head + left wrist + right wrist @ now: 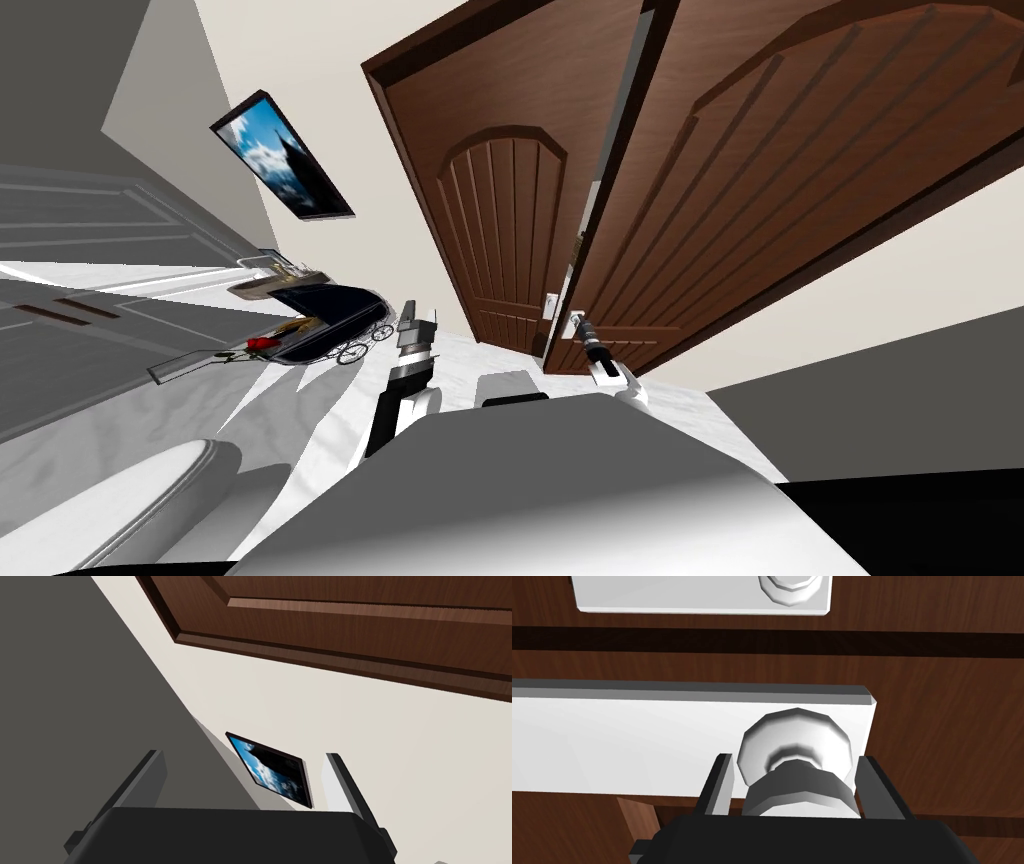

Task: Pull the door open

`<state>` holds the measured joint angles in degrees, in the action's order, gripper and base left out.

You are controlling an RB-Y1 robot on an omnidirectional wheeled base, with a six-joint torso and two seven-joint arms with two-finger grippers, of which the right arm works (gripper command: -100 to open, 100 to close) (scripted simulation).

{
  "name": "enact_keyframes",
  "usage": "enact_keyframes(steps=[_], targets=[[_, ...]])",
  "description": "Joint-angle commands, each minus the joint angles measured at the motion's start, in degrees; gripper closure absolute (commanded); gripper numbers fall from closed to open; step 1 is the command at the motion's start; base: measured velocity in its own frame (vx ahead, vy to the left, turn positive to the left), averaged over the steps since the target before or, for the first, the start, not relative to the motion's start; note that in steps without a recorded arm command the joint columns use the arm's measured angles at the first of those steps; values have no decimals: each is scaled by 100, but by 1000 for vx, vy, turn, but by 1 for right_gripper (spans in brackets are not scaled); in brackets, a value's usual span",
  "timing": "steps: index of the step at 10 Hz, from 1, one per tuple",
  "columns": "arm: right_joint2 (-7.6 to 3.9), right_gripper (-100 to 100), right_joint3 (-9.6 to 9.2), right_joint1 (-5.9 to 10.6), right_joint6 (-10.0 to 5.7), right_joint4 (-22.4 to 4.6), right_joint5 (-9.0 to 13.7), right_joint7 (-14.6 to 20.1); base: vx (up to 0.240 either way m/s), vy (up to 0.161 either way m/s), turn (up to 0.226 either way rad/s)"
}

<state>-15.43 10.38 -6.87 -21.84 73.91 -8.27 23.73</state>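
Observation:
A dark brown panelled door (800, 180) stands slightly ajar beside a second brown leaf (500, 230), with a narrow gap between them. Its light grey round knob (797, 746) sits on a white plate (637, 741). My right gripper (794, 758) is open around the knob, with a finger on each side. In the head view that gripper (578, 322) reaches the door's edge low down. The left gripper (410, 308) is raised to the left of the doors, away from them. Its fingers (150, 768) stand open on nothing.
A second white plate (702, 593) shows on the wood beyond the knob. A dark pram (330, 310) and a red rose (260, 344) lie on the pale floor left of the doors. A framed picture (282, 155) hangs on the wall. Grey panelling (80, 250) lines the left.

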Motion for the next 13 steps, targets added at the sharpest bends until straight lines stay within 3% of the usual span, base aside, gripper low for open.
enact_keyframes(steps=[1,5,13], targets=[[5,100,-6,-21,15,-19,-2,1,-44,4,-3],[5,100,-6,-21,15,-19,-2,1,-15,1,2],[-485,100,-611,-419,-240,318,-98,565,-220,-97,122]])
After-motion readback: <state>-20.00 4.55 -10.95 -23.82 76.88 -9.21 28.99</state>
